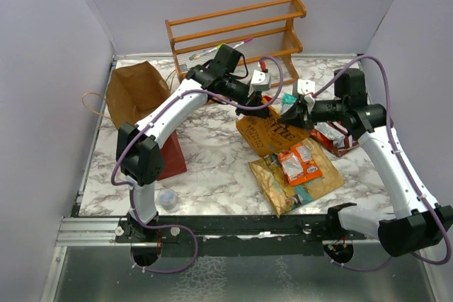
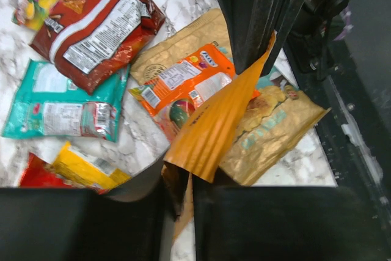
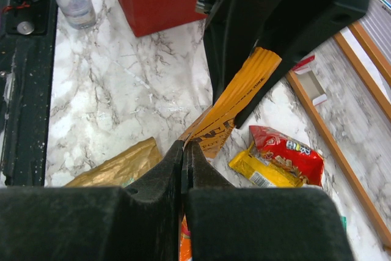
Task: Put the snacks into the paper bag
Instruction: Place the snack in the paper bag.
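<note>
Both pincers are clamped on one gold-orange chip bag (image 1: 263, 134). The left gripper (image 2: 183, 180) pinches its crimped seal and the right gripper (image 3: 185, 148) pinches it close by. We find this bag mid-right above the marble table (image 1: 212, 153), beside a second gold bag (image 1: 315, 183) with an orange packet (image 1: 299, 163) on top. The paper bag (image 1: 134, 90) sits at the left, well apart.

From above, the left arm (image 1: 170, 114) hides the middle of the paper bag (image 1: 134, 93) at 9 o'clock. The left claw (image 1: 259, 109) and right claw (image 1: 288, 115) cover the top edge of the chip bag (image 1: 267, 136). In the left wrist view, a yellow packet (image 2: 85, 169) at 8 o'clock is cut off by the claw's finger. Packet print is unreadably small.
</note>
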`<state>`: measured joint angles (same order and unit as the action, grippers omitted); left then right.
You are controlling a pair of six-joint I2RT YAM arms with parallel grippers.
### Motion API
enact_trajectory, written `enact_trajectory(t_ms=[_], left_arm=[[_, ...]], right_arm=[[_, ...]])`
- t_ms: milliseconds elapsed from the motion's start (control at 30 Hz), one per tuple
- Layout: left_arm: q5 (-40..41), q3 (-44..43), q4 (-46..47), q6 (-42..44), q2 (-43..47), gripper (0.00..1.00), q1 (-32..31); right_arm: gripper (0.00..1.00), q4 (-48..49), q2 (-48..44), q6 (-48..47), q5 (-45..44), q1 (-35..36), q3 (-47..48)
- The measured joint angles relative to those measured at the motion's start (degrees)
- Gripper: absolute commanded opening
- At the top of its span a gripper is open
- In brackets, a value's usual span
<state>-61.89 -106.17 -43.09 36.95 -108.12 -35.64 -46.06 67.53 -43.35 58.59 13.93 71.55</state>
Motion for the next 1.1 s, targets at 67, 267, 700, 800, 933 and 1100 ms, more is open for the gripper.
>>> enact_trajectory(t_ms=[67,267,700,800,933,1100], left_arm=[[0.0,0.0,-0.1,-0.7,0.0,0.00,0.0],[2.4,2.6,1.4,-4.3,1.9,0.00,0.0],[19.1,3.7,5.8,-10.4,16.8,0.00,0.0],[24.7,1.1,6.8,-12.2,18.1,0.00,0.0],[32.1,-3.1,7.4,-14.2,18.2,0.00,0.0],[39.9,-6.7,8.0,-16.2,19.7,0.00,0.1]], right_arm=[[0.05,1.4,-0.5,1.4,-1.1,0.0,-0.8],[0.45,5.7,-3.1,5.4,-5.8,0.0,-2.6],[0.85,8.7,-5.2,11.3,-18.8,-0.1,1.2],[0.86,9.3,-5.2,13.8,-21.2,-1.5,4.4],[0.86,11.3,-5.3,17.9,-23.8,-6.5,6.7],[0.87,13.0,-6.4,21.4,-25.1,-11.3,6.6]])
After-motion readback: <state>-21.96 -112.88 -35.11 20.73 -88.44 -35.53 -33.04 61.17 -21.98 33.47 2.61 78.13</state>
